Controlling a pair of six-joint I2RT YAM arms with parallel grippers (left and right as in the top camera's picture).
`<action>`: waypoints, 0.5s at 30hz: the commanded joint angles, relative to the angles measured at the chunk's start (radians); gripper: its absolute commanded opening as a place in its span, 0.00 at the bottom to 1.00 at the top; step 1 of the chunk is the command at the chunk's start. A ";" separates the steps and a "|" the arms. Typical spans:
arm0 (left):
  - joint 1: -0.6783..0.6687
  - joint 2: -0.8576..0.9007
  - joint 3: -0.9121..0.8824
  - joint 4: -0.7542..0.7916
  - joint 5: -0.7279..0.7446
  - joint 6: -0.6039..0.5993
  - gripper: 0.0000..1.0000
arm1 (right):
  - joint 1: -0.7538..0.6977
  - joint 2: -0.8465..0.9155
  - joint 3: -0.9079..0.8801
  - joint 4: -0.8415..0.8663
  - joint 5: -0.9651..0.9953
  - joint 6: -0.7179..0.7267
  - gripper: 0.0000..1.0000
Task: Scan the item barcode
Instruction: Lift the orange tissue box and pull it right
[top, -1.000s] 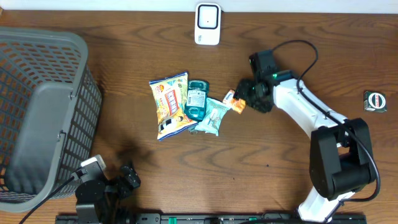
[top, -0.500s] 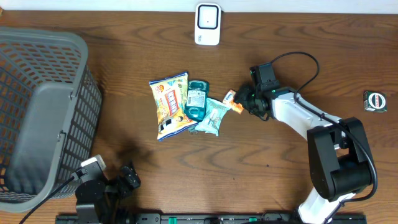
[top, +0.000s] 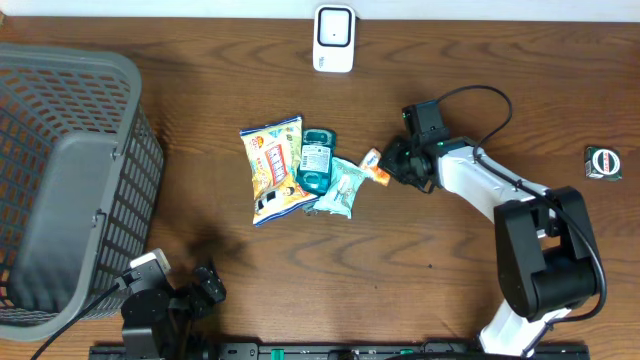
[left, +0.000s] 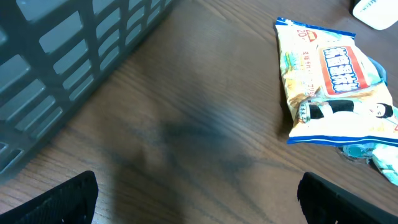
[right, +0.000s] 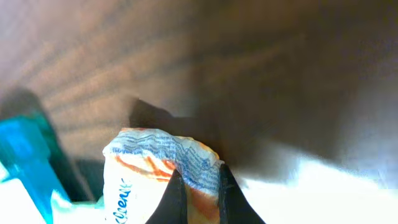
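Sachet (top: 371, 161) lies diagonally; right pincer (top: 388, 169) clamped.

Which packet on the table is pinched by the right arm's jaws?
The small orange-and-white packet, at the right end of the group. The yellow snack bag, teal item and pale green packet lie ungripped.

Dark wooden table (top: 300, 270), loaded!
Grey plastic mesh basket (top: 70, 57) left, white scanner box (top: 333, 38) far edge; yellow snack bag (top: 272, 168), teal pack (top: 317, 160), pale green packet (top: 340, 188), orange-and-white sachet (top: 373, 164) mid-table.
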 joint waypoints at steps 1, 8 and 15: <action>0.006 -0.002 0.009 -0.012 0.013 -0.002 0.98 | -0.040 -0.023 -0.054 -0.099 -0.172 -0.080 0.01; 0.006 -0.002 0.009 -0.012 0.013 -0.002 0.98 | -0.178 -0.276 -0.054 -0.355 -0.274 -0.127 0.01; 0.006 -0.002 0.009 -0.012 0.013 -0.002 0.98 | -0.211 -0.453 -0.054 -0.556 -0.430 -0.127 0.01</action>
